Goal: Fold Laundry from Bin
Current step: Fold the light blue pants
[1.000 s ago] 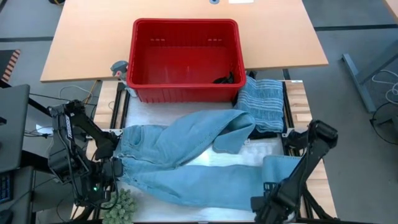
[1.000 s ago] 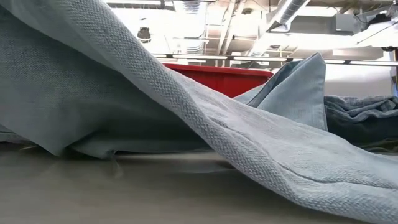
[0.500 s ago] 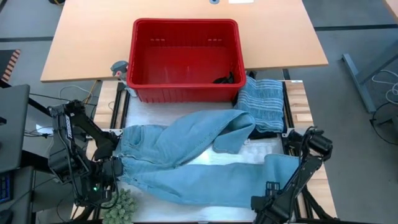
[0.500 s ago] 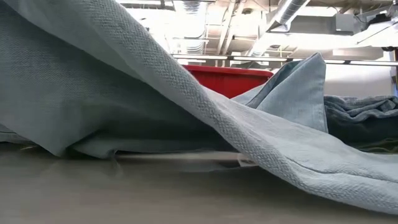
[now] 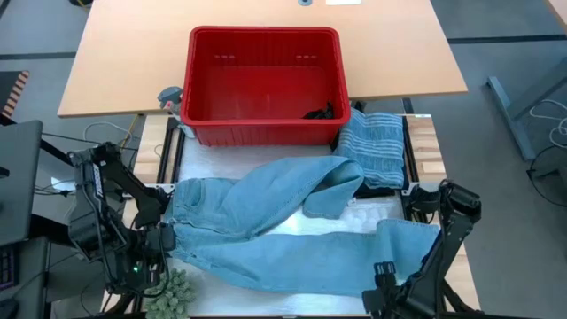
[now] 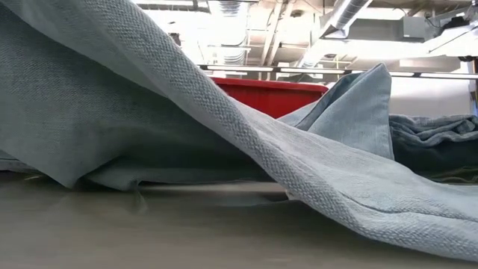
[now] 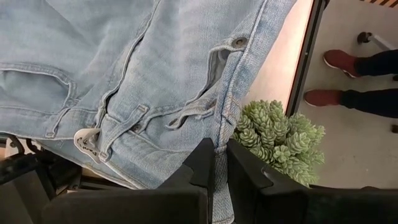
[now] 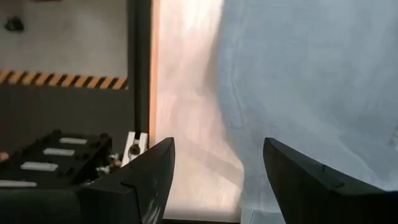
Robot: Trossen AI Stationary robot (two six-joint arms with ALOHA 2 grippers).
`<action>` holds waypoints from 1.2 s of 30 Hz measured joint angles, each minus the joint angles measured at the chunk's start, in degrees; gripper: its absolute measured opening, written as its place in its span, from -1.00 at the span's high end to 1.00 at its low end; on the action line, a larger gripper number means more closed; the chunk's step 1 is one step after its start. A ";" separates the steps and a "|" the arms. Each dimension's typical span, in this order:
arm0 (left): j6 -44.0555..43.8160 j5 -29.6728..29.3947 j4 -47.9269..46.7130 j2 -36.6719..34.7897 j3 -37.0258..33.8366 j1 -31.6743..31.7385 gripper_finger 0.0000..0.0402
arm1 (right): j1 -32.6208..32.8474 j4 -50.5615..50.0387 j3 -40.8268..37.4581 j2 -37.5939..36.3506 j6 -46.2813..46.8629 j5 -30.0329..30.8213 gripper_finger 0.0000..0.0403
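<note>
Right gripper has turned a little but barely moved since the earlier frames, and the jean leg drapes a bit lower across the low view; left side unchanged.

Left gripper (image 7: 217,163) sits at the near left edge, pinched tight on the waistband of the jeans (image 5: 266,221), right by a belt loop, likely anchoring that end so the legs can be straightened. A green succulent decoration (image 5: 174,294) lies just beside it. People's shoes show on the floor past the table edge in the left wrist view.

Jeans are light blue denim, spread across the white work mat, one leg lying crooked over the other, rumpled, not folded.

Red bin (image 5: 266,133) stands behind them, nearly emptied, one dark scrap inside. A striped grey-blue cloth (image 5: 372,146) lies folded to its right over something dark.

Right gripper (image 8: 217,177) hovers near the leg hem, jaws wide, holding nothing.
</note>
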 joint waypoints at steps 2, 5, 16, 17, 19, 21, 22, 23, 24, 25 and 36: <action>-0.24 0.00 0.00 0.00 0.00 0.00 0.93 | -0.09 0.80 0.00 0.82 -1.80 -0.07 -0.34; -0.24 -0.02 -0.01 0.02 0.00 0.00 0.93 | -0.46 -0.41 -0.24 1.98 -2.12 0.54 -0.34; -0.42 0.14 0.02 0.02 -0.02 0.01 0.93 | -1.09 -0.34 -0.66 6.79 -3.48 0.41 -0.34; -0.43 0.17 0.00 0.02 -0.02 0.02 0.93 | -0.88 -0.17 -0.66 6.86 -3.51 -0.17 -0.34; -0.43 0.22 0.02 0.02 -0.02 0.02 0.93 | -0.79 -0.43 -0.66 6.86 -3.06 -0.29 -0.34; -0.41 0.09 0.02 0.02 -0.02 0.02 0.93 | -0.54 -1.52 -0.63 6.86 -2.40 0.37 -0.34; -0.49 -0.09 0.00 0.02 -0.02 0.02 0.93 | -0.39 -1.78 -0.71 6.86 -2.23 0.89 -0.34; -0.78 -0.28 0.00 0.02 -0.02 0.02 0.93 | -0.44 -1.74 -0.86 6.92 -2.18 1.18 -0.34; -1.03 -0.31 0.01 0.02 -0.02 0.02 0.93 | -0.57 -1.70 -0.88 7.19 -2.18 1.22 -0.34; -1.33 -0.31 0.02 0.02 -0.02 0.02 0.93 | -0.57 -1.64 -0.90 7.59 -2.21 1.22 -0.34; -1.96 -0.04 0.02 0.02 -0.02 0.02 0.93 | -0.35 -7.37 -0.98 14.34 -0.25 -6.54 0.17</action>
